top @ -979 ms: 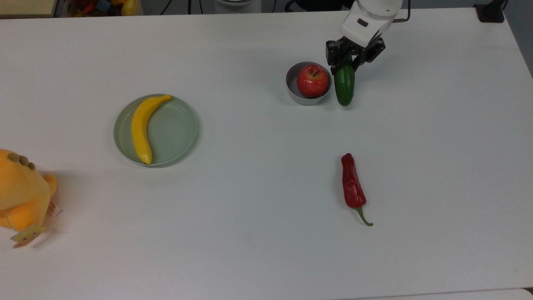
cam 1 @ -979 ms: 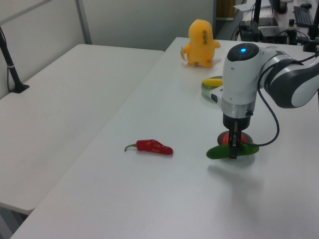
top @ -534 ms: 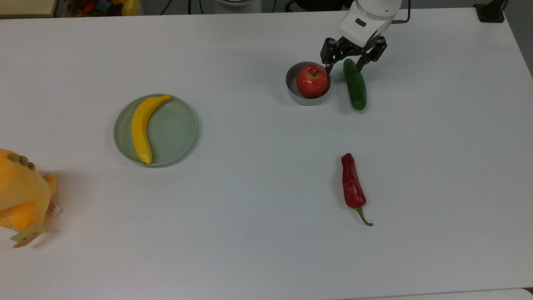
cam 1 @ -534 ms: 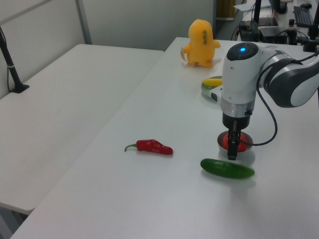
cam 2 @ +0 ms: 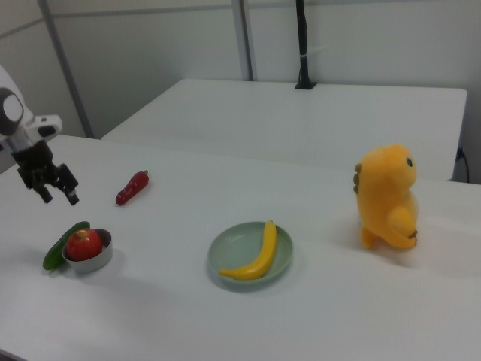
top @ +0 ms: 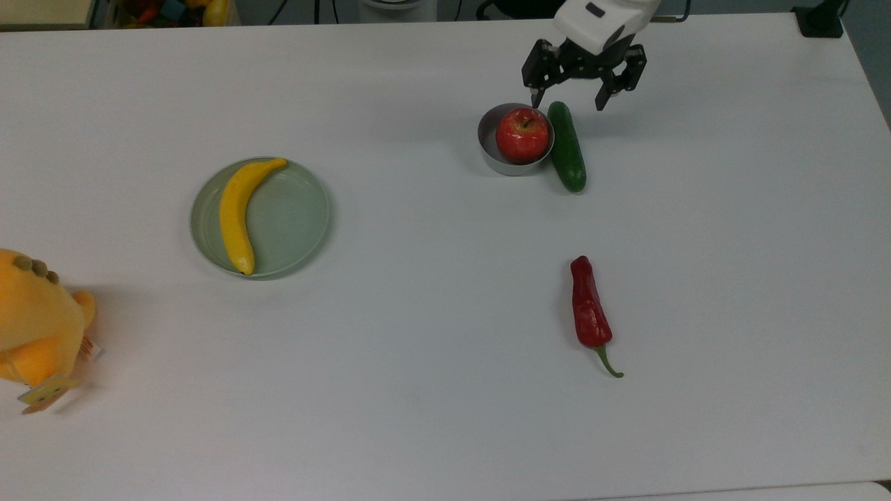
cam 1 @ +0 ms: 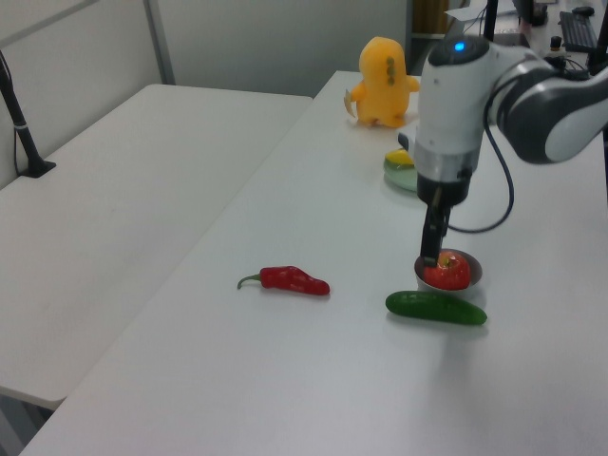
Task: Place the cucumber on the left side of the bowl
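White table (top: 418, 417) — cucumber (top: 567, 147) seemingly touching bowl (top: 487, 156).

The desk (top: 418, 431) is a smooth, matt white surface. The bowl (top: 489, 157) looks like dull grey metal, and the apple (top: 521, 134) in it is glossy red with small highlights. The cucumber (top: 566, 147) has a smooth, dark green skin with a faint sheen. The chili pepper (top: 588, 306) is shiny and slightly wrinkled. The plate (top: 292, 216) looks like pale green plastic with a soft gloss, the banana (top: 237, 212) smooth and satiny. The yellow toy (cam 2: 387, 197) is fuzzy plush cloth. The tool (top: 569, 103) is matt black under a glossy white casing.
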Available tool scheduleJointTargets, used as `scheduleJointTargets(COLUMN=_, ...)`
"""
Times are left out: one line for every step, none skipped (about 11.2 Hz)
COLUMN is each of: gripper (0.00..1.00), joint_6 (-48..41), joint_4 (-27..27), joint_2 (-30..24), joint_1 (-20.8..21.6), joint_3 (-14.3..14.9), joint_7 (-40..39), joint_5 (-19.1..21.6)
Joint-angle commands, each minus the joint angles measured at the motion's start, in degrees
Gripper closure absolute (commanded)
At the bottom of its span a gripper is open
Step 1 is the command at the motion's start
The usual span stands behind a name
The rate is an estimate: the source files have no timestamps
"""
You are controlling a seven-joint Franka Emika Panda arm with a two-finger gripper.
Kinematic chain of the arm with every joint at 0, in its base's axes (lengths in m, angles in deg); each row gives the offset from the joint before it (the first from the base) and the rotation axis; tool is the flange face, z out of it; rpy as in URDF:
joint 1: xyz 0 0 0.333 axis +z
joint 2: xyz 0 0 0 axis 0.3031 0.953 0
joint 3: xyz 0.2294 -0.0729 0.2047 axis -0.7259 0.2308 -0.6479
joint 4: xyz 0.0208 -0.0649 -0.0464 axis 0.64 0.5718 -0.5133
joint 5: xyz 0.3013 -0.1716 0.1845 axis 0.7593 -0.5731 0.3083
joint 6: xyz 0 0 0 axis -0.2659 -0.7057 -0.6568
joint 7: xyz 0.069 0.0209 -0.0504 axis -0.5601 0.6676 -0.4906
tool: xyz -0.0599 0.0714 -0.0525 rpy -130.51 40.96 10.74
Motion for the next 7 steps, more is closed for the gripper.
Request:
scheduleJointTargets(gripper=0.00, joint_6=-3.93, joint_4=-1.82, joint_2=-5.22, joint_1=-1.01, joint_3=1.49, joint_7=1.14, joint_5=1.45)
scheduleJointTargets(gripper=0.00, joint_6=-5.77, joint_4=-3.30, joint_2=-6.81, joint_1=-1.02, joint_3=3.33, joint_7=0.79, joint_5=3.28)
scheduleJointTargets(gripper=0.00, joint_6=-8.14, joint_4=-5.49, joint_2=-7.61, joint_1=-1.02, joint_3=4.83, joint_7=0.79, joint_5=4.78)
scheduleJointTargets(gripper=0.00, joint_6=-10.25, joint_4=-7.34, joint_2=-7.88, joint_1=-1.02, joint_3=6.41, joint_7=0.79, joint_5=4.97)
scheduleJointTargets(gripper=0.00, joint_6=-11.67, joint_4=-8.92, joint_2=-8.75, joint_1=-0.93, joint_3=8.51, joint_7=0.79, joint_5=5.58)
scheduleJointTargets(gripper=0.00, joint_6=-12.03, joint_4=-9.63, joint_2=-9.80, joint_1=-0.93, joint_3=10.97, joint_7=0.61, joint_5=7.42)
scheduleJointTargets(gripper=0.00, joint_6=-12.47, joint_4=-9.99, joint_2=-11.12, joint_1=-0.84, joint_3=13.96, joint_7=0.53, joint_5=9.52)
